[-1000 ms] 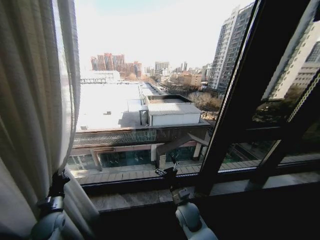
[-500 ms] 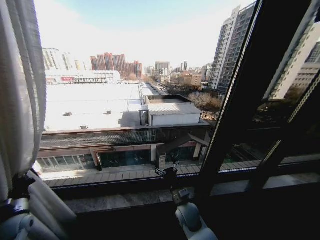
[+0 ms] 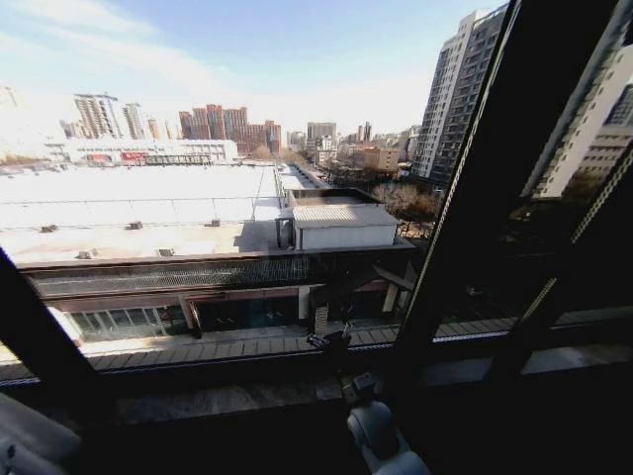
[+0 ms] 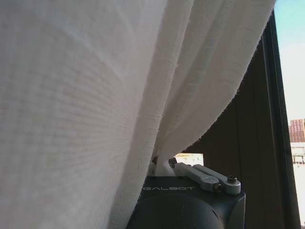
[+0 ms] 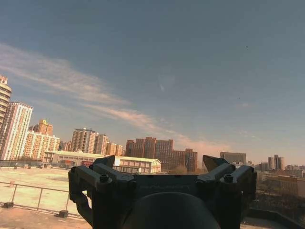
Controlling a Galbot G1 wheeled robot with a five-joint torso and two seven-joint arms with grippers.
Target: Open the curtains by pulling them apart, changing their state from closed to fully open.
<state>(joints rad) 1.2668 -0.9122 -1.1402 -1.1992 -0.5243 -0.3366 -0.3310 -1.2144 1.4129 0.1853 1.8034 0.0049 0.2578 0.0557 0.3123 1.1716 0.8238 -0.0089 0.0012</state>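
One fold of the curtains is pinched in the left gripper, beyond the window's left edge; tension should be kept even. The right gripper, jaws spread, idles at the sill.

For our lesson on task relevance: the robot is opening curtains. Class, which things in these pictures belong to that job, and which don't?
Belongs to the job:
curtain, pinched in the left gripper
right gripper, fingers open, near the glass

Just there:
window frame
windowsill
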